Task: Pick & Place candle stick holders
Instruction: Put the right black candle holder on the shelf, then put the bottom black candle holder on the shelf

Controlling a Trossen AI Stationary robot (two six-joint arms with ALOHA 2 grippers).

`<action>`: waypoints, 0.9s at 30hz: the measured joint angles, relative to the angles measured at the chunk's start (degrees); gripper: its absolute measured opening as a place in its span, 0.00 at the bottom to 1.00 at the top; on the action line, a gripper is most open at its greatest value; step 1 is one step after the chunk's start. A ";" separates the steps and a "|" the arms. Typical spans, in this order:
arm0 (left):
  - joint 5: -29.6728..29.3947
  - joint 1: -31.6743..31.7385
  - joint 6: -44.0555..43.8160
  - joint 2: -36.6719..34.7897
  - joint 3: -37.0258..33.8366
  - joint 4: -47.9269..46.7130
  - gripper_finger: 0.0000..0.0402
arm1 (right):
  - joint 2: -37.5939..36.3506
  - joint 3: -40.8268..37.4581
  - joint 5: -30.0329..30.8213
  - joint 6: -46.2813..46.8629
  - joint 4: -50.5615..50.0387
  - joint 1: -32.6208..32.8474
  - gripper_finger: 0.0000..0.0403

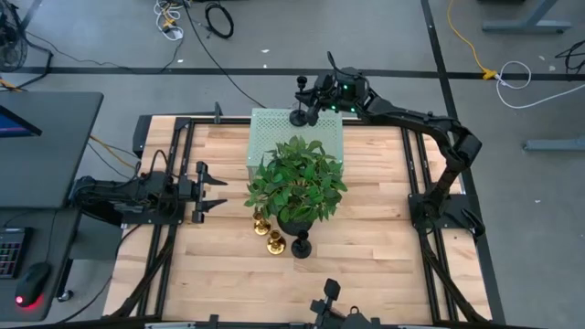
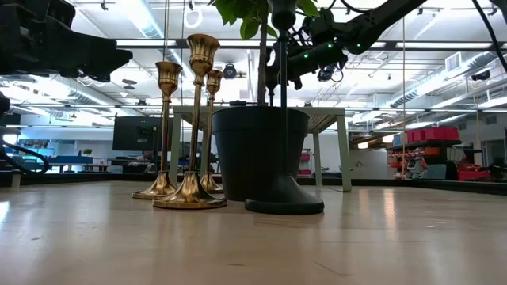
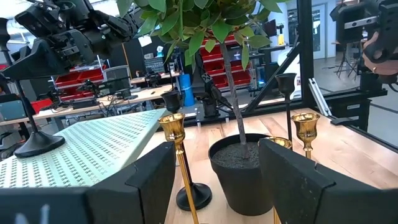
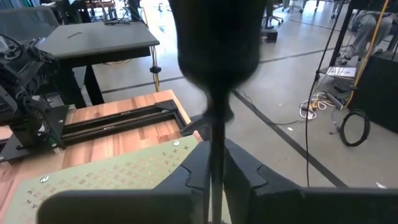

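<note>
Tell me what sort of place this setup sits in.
Probably a robotics lab or workshop. The wooden table stands on a bare grey floor strewn with cables, red parts bins line shelves behind, and a desk with a computer mouse stands beside the left arm.

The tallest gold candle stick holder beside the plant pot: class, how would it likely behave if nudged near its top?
The tallest gold candle stick holder would probably tip rather than slide: its stem is tall and slim over a fairly small round base. It looks like rigid metal, so unlikely to bend. Falling, it might knock the gold holder close beside it.
</note>
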 joint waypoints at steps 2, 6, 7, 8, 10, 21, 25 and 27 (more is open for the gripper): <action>-0.01 0.01 -0.01 0.00 0.00 -0.02 0.58 | 0.00 0.00 0.00 0.04 0.06 0.00 0.13; 0.00 0.00 -0.02 0.00 0.00 -0.12 0.58 | 0.00 0.00 0.00 0.44 0.13 0.00 0.17; 0.00 0.00 -0.02 0.00 0.00 -0.29 0.58 | 0.00 0.00 0.00 0.46 0.15 0.00 0.18; 0.00 0.02 -0.02 0.00 0.00 -0.49 0.58 | 0.00 0.00 0.00 0.46 0.17 0.00 0.19; 0.00 0.02 -0.02 0.00 0.00 -0.52 0.58 | 0.00 0.00 0.03 0.46 0.16 0.00 0.20; 0.00 0.00 -0.02 0.00 0.00 -0.52 0.58 | -0.01 0.00 1.25 0.44 0.23 -0.04 0.33; 0.00 0.00 -0.04 0.00 0.00 -0.54 0.58 | -1.21 -0.04 1.05 -0.03 -0.61 -0.24 0.39; 0.00 0.00 -0.04 0.00 0.00 -0.55 0.58 | -2.37 -0.04 1.05 -1.01 -2.09 -0.32 0.42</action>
